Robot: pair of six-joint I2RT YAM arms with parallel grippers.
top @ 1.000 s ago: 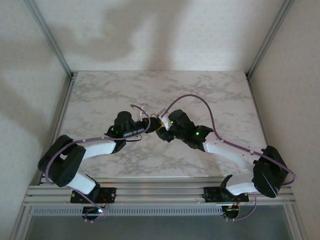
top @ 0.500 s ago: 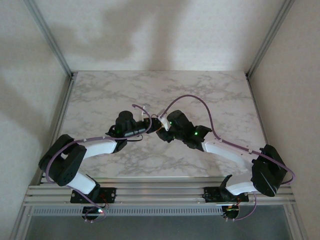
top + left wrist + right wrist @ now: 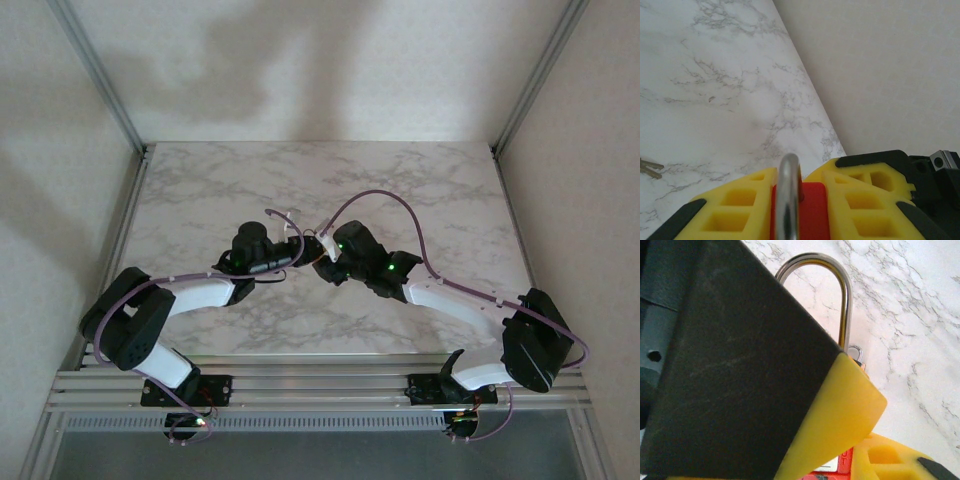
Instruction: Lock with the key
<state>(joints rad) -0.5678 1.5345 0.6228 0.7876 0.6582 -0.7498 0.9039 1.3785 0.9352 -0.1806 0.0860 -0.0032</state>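
Note:
A red padlock point(image 3: 812, 212) with a steel shackle point(image 3: 788, 195) sits upright between the yellow fingers point(image 3: 735, 205) of my left gripper point(image 3: 797, 175), which is shut on its flat faces. In the top view both grippers meet at mid-table, the left gripper point(image 3: 298, 256) against the right gripper point(image 3: 324, 264). In the right wrist view the shackle point(image 3: 842, 300) rises behind the left gripper's black-and-yellow finger point(image 3: 790, 405). A strip of the red padlock point(image 3: 846, 462) lies against my right gripper's own yellow finger point(image 3: 890, 457), which grips its side. The keys point(image 3: 649, 168) are up off the marble, their ring point(image 3: 855, 351) just past the shackle.
The marble table point(image 3: 200, 190) has a plain wall along its far and side edges point(image 3: 880, 75). Purple cables point(image 3: 400, 200) loop above both wrists.
My left gripper has closed onto the padlock. Both arms have hardly shifted, and the right gripper's hold is unchanged.

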